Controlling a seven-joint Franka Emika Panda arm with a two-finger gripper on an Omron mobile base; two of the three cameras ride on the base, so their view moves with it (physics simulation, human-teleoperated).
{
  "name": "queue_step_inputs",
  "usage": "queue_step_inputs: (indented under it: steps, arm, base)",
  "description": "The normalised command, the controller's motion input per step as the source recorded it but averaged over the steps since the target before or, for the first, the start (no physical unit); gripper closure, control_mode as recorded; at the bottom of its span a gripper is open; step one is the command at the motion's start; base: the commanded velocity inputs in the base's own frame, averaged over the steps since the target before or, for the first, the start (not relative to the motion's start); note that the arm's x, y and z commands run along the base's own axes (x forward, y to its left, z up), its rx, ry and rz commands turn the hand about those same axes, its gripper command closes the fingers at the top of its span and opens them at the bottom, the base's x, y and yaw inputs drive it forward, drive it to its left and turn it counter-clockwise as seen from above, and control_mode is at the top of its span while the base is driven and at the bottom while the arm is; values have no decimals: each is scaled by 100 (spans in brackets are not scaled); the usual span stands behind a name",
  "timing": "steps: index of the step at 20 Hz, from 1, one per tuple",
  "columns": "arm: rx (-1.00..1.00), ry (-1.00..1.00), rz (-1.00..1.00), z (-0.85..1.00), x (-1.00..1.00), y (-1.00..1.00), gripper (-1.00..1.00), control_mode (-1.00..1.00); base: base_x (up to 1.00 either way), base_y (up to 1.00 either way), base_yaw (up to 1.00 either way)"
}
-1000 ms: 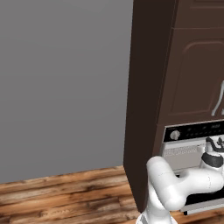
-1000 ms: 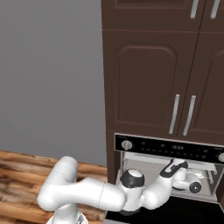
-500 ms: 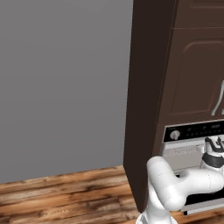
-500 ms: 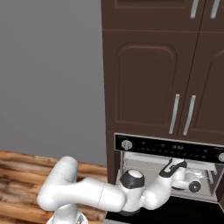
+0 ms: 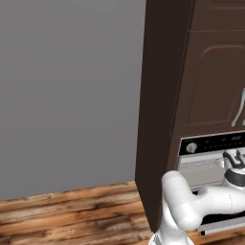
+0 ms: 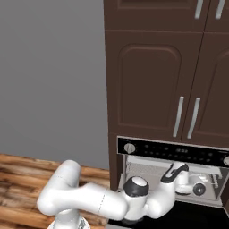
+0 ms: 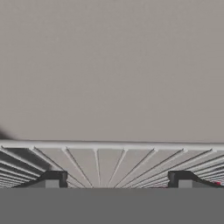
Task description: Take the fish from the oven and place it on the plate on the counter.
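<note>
Reaching into the oven [image 6: 170, 154], gripper [image 7: 116, 180] fingers spread wide over the wire rack [image 7: 109, 164]; fish [image 7: 217, 184] perhaps the red speck at right. Next: closing around it.

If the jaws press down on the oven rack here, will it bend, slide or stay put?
The rack is thin wires joined to a cross bar, so it probably flexes only slightly. The bar runs right across the oven, so it likely stays put. Smooth wires may let the jaws skid.
</note>
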Motion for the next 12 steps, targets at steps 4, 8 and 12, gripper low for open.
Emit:
queue_step_inputs:
  steps: [4, 8, 12]
  arm:
    - [0, 18, 0, -89, -59, -3, -100, -100]
    - [0, 19, 0, -85, -67, -7, -100, -100]
    - [0, 14, 0, -96, -79, -6, -100, -100]
  base:
    - [0, 0, 0]
    - [0, 0, 0]
    - [0, 0, 0]
